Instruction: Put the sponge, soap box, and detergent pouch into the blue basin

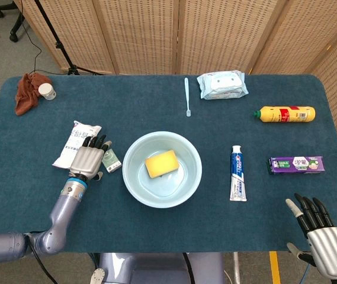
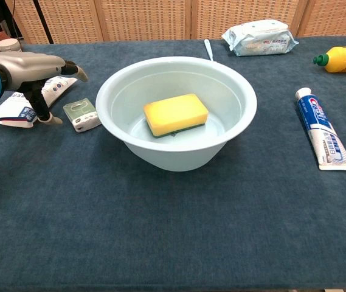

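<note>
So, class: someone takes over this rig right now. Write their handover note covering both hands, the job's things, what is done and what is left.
Left hand: open, above the table between detergent pouch and soap box, holding nothing.
Right hand: open, idle at the near right table edge.
Done: sponge lies in the blue basin.
Left: soap box and detergent pouch, both on the table left of the basin.

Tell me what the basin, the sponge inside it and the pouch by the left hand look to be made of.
Basin: likely plastic, pale blue, smooth, with a soft sheen on its wall.
Sponge: foam, matte yellow, with a dark green scouring layer underneath.
Pouch: probably flexible plastic film, white, printed, slightly wrinkled.
</note>
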Robot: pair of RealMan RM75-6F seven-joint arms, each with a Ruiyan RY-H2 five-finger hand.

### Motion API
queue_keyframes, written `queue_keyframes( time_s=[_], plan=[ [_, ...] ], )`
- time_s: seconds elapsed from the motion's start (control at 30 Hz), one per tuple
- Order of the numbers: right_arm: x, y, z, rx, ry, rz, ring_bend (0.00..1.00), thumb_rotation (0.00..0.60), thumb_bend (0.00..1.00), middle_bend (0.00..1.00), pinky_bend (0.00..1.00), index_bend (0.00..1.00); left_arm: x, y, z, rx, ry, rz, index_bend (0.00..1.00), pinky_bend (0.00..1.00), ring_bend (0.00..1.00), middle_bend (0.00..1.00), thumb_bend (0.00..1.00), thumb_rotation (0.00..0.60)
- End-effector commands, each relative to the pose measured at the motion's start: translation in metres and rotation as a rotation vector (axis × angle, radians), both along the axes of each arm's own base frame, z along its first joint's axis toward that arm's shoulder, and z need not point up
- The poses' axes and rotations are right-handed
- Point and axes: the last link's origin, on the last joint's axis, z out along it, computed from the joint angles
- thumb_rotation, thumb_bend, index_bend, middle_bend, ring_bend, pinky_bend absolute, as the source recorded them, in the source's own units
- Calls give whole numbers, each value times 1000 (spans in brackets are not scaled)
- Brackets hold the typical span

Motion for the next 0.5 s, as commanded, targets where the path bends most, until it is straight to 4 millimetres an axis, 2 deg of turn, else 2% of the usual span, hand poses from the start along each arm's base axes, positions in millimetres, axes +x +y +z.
queue_keyframes(
  time_s=[0.03, 0.5],
  plan=[
    [-1, -1, 1, -3, -4, -3, 0, 600, 105, 0, 0, 59, 1, 5, -6, -17, 6, 11, 59, 0, 0, 0, 250, 600],
    [-1, -1, 2, -2, -7, -1, 0, 600, 105, 0, 0, 60, 8, 12, -23, -9, 2, 12, 59, 0, 0, 0, 263, 600]
  ],
)
